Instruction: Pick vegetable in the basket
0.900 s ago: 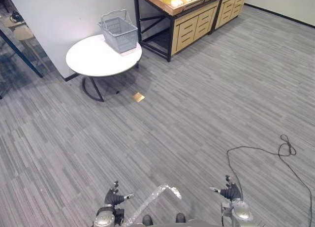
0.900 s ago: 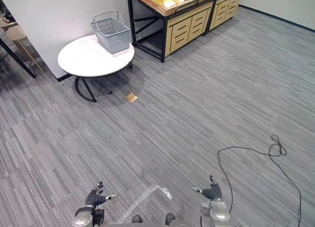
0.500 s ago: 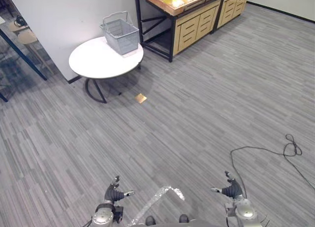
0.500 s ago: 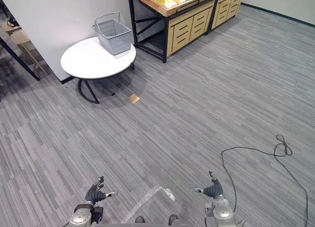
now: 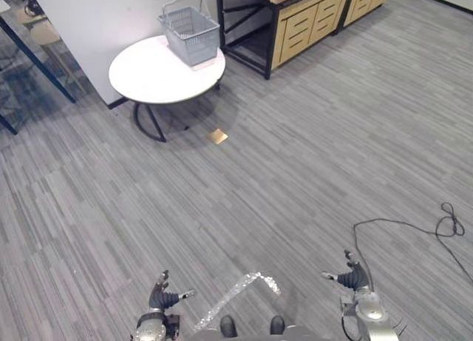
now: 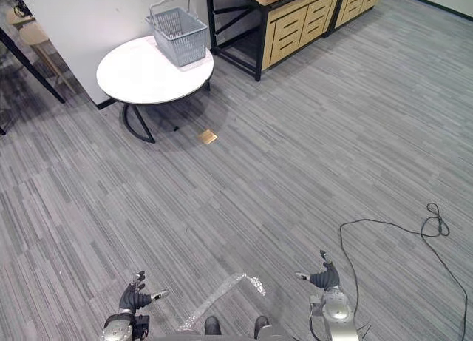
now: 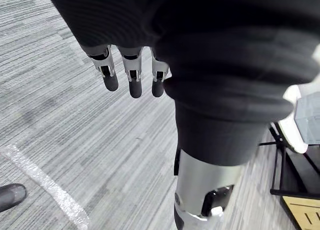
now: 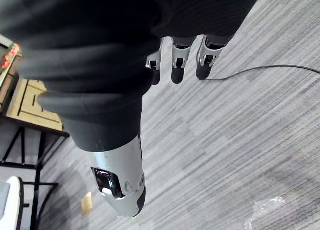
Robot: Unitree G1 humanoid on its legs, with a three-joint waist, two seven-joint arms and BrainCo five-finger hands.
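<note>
Grey carpet (image 5: 310,156) in fine striped planks, meeting one plain white wall (image 5: 96,15). One round table (image 5: 151,71), smooth white top on curved black legs, against that wall. One basket (image 5: 192,36), grey open mesh, rectangular, with one loop handle raised, upright on the table's far edge. One small tan square (image 5: 217,137) flat on the carpet, just in front of the table. One produce stand (image 5: 307,26), black frame around two pale wooden drawer units, right of the table; its contents are too small to identify. Foreground: left hand (image 5: 164,299), fingers straight and spread, holding nothing; one crinkled clear tape strip (image 5: 235,302), bent at an angle; right hand (image 5: 353,277), fingers likewise apart and empty.
</note>
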